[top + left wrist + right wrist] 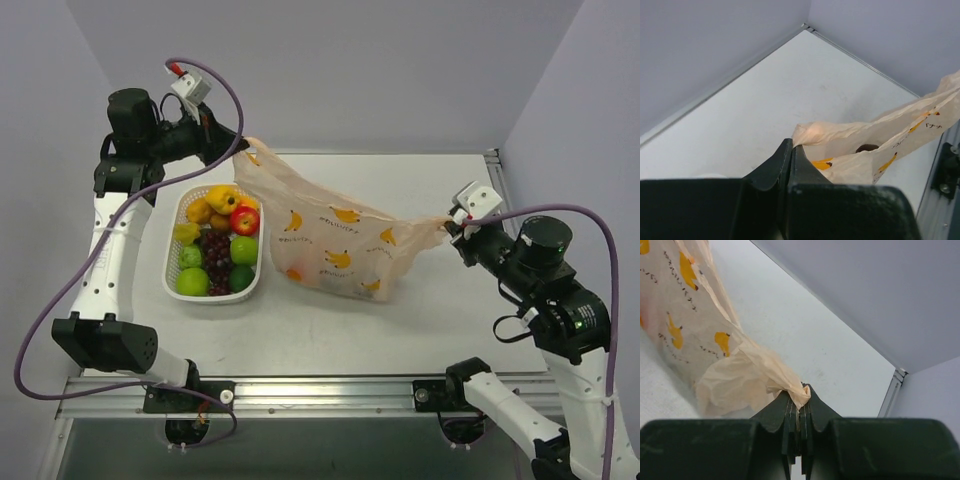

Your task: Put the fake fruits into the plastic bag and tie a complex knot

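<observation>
Top external view, from the near edge outward: the white lattice basket (170,285) sits on the table (430,320) at the left and holds the fake fruits (205,215). There are green apples (193,282) at its near end, purple grapes (215,252) in the middle, a red apple (244,221) beside them, and yellow and orange pieces at the far end. Just right of the basket, the plastic bag (335,245) rests its lower part on the table and is stretched out sideways. The left gripper (238,147) lifts one end at the far left and the right gripper (447,226) lifts the other. Faint coloured patches show through the bag's lower part; I cannot tell whether they are fruit or print.

Left wrist view adds what the overhead one hides: the left gripper (791,146) has its fingers pressed together on a thin edge of the bag (855,145), with the bag's mouth sagging open beyond. Right wrist view shows the right gripper (800,392) clamped on a bunched twist of the bag (735,377).
</observation>
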You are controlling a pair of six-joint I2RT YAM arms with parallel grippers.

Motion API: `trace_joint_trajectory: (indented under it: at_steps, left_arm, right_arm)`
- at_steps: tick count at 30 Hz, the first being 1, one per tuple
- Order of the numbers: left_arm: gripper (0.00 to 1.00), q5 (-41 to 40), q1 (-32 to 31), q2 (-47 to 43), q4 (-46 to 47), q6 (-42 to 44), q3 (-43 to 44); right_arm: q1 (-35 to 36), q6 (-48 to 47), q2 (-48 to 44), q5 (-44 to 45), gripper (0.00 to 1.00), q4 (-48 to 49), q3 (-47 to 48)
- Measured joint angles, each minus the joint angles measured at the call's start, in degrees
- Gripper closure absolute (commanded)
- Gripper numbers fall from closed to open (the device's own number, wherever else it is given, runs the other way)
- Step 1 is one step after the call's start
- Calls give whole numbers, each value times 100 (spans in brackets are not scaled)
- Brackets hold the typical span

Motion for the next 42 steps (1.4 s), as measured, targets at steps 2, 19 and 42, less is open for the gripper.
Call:
trace_joint_trajectory:
  at_steps: [2,19,42]
  left_arm:
    - [100,-72,-2,-46,-245,-234,7]
    - [3,-761,15,-654,-999,619,-1631]
    - [3,-415,-3491,-72,-1408,3976,-330]
  right_arm:
    - [-87,-20,-98,-68,100,31,-160]
    - [-494,-105,481,-883,100,409,-1121]
    - [-490,-1541,-485,-2962,100,44,-990]
